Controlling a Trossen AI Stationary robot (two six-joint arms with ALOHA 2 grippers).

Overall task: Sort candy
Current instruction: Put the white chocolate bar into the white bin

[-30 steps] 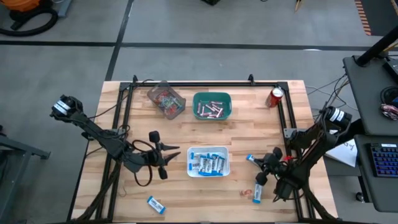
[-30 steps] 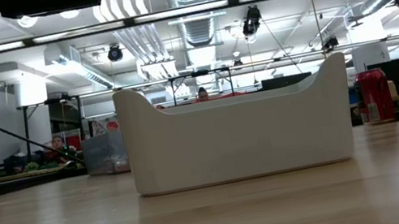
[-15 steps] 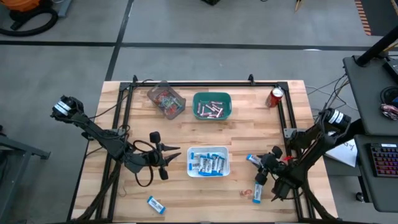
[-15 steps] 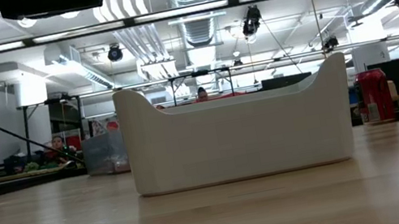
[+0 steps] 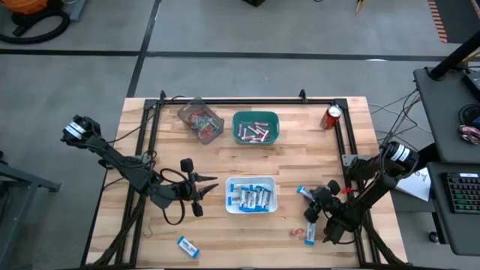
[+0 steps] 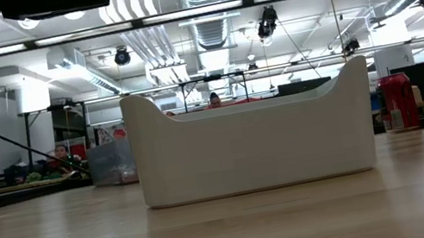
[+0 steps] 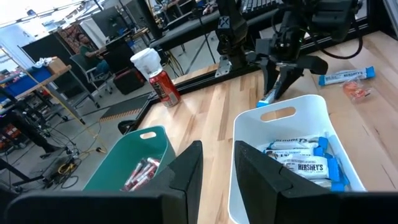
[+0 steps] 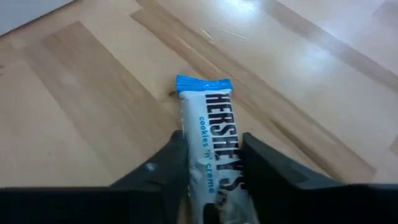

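Observation:
A blue-and-white candy packet (image 8: 207,115) lies flat on the table right of the white bin (image 5: 251,182). My right gripper (image 5: 313,205) is down over it, one finger on each long side. My left gripper (image 7: 217,168) hovers open and empty left of the white bin, which holds several blue-and-white packets (image 7: 305,163). The green bin (image 5: 256,115) holds pinkish sticks. The clear container (image 5: 200,120) holds red-orange pieces. Loose on the table are one packet (image 5: 309,235), a red-orange piece (image 5: 295,231) and another packet (image 5: 187,247). My right gripper has the packet's two long sides (image 8: 186,127) between its fingers (image 8: 166,165), which lie against them near the packet's near end. The fingers come slanting down from the table's right and run along the packet. The packet lies flat on the wood, its far end (image 8: 203,83) free.
A red soda can (image 5: 332,118) stands at the far right corner. A black frame rail (image 5: 247,100) runs along the table's far side and down both sides. Bare wood lies between the white bin and the near edge.
My right arm has moved down a little, bringing its gripper over the packet beside the white bin. The packet has stayed where it was.

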